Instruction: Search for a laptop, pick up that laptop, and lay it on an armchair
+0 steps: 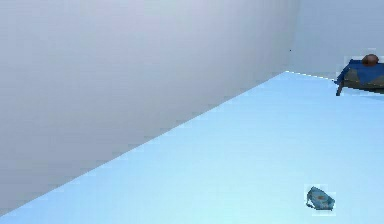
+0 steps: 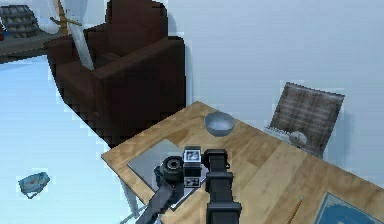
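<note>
Arm (image 2: 222,196) reaches over one wooden counter (image 2: 260,170). Its fingers (image 2: 158,203) are at one grey laptop (image 2: 147,160), which lies flat near the counter's left corner. Their spread, and whether they hold anything, cannot be told. One bowl (image 2: 220,123) sits by the far edge. One armchair (image 2: 120,70) stands past the left corner.

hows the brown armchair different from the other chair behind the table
Colour: the armchair is dark brown; the chair is pale grey-brown with a streaked pattern.
Build: the armchair is bulky, with thick padded arms and back; the chair shows a thin flat back.
Place: the armchair stands on open floor off a corner of the table; the chair sits behind its far edge, lower part hidden.
Both stand upright near the pale wall.
</note>
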{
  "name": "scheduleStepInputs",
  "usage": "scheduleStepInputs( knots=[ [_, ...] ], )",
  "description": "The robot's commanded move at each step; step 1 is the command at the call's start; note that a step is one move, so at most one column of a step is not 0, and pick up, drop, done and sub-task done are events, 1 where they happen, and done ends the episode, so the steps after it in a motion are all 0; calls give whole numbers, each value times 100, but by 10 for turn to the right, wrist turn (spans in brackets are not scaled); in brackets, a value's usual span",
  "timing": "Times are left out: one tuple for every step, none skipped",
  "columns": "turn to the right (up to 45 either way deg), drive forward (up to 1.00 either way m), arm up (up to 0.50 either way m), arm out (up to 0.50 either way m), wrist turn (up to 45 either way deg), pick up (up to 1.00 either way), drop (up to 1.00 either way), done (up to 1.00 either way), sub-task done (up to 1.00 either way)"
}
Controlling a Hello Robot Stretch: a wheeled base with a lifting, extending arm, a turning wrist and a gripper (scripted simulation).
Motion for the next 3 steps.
scheduleStepInputs(
  knots=[
    [0,0,0,0,450,0,0,0,0],
    [0,0,0,0,450,0,0,0,0],
    [0,0,0,0,300,0,0,0,0]
  ],
)
